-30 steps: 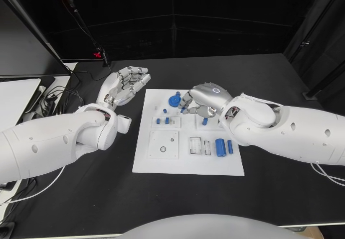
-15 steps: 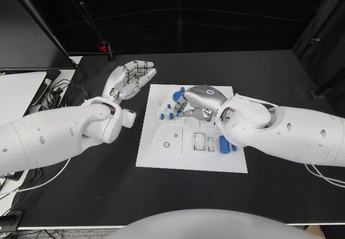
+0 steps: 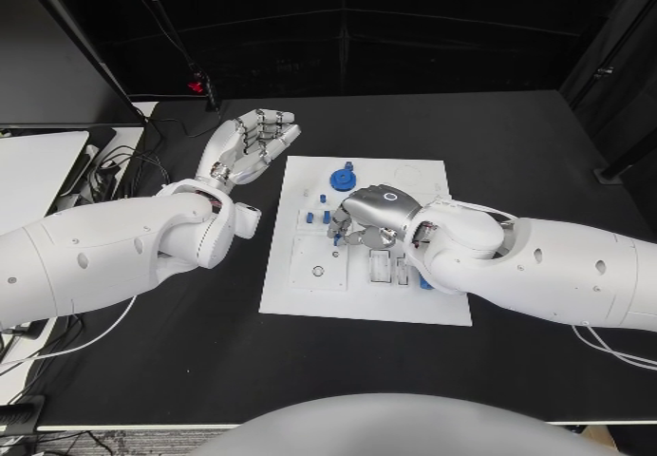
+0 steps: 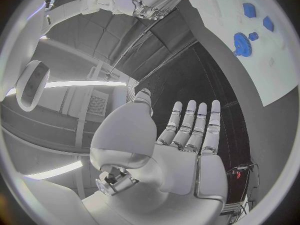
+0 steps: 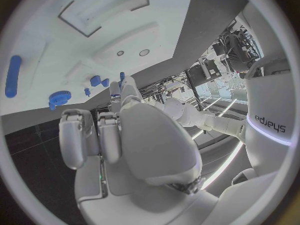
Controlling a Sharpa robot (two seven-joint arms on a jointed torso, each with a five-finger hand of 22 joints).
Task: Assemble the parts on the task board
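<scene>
Nearest, across the middle of the white task board (image 3: 359, 304): right hand (image 3: 367, 217) lowered knuckles-up over the small blue pegs (image 3: 310, 218), fingers curled downward; one blue peg is pinched at the fingertips. Just beside the wrist, a blue cylinder (image 5: 13, 75) lying in its recess. Judged to be the carry-to-the-hole step, with most parts unassembled. Further out, a blue gear (image 3: 343, 180) standing near the board's far edge. Beside the board's far left corner, above the black table (image 3: 164, 361): left hand (image 3: 248, 145) raised palm-up, fingers straight and close together, holding nothing. Next move likely calls for alignment of the held peg over its hole, then insertion.
</scene>
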